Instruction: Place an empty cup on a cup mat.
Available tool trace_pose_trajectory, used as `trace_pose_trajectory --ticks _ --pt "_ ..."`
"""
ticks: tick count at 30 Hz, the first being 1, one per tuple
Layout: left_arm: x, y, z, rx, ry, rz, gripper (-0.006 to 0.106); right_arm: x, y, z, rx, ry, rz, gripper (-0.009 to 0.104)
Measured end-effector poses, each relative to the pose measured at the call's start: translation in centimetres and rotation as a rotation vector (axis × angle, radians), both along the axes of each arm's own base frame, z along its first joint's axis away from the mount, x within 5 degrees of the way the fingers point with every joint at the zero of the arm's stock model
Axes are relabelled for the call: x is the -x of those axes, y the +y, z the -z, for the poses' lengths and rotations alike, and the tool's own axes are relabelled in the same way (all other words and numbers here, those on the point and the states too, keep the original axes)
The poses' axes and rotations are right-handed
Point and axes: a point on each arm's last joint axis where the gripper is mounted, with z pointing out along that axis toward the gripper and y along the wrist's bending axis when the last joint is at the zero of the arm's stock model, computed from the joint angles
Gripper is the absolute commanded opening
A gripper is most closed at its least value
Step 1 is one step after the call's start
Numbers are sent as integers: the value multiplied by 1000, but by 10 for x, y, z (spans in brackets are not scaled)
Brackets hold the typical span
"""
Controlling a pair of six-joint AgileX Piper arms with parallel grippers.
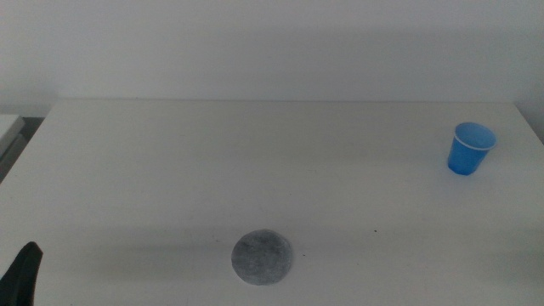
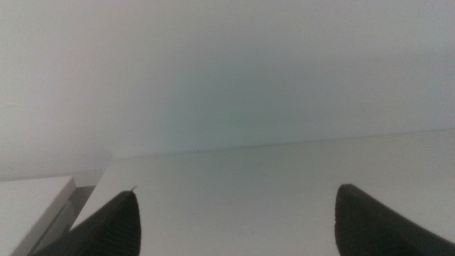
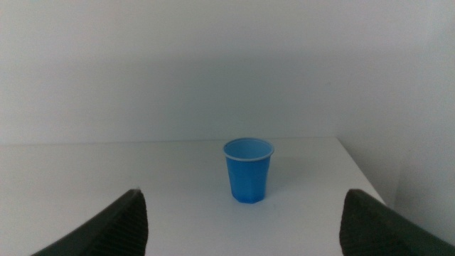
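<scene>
The blue cup stands upright and empty near the table's far right edge. The speckled grey cup mat lies flat at the front middle, bare, far from the cup. My right gripper is open and empty; in its wrist view the cup stands ahead between the two jaws, some way off. This arm is out of the middle view. My left gripper is open and empty, waiting at the front left corner, where only a dark tip shows.
The white table ends at a pale wall behind. Its right edge runs close beside the cup. A low white block sits off the table's far left corner and also shows in the left wrist view.
</scene>
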Motion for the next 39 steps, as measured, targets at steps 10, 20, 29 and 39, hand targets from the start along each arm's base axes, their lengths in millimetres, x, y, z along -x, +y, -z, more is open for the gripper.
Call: trace_pose_trajectory --ticks 10,20,29,39 --pt "0 0 0 0 0 0 94 0 0 0 -47 -2 1 93" --pt "0 0 0 0 0 0 94 0 0 3 -32 30 3 93" --pt "0 0 0 0 0 0 94 -3 0 -3 -43 72 3 93" --pt "0 0 0 0 0 0 94 -55 0 -60 -95 292 15 93"
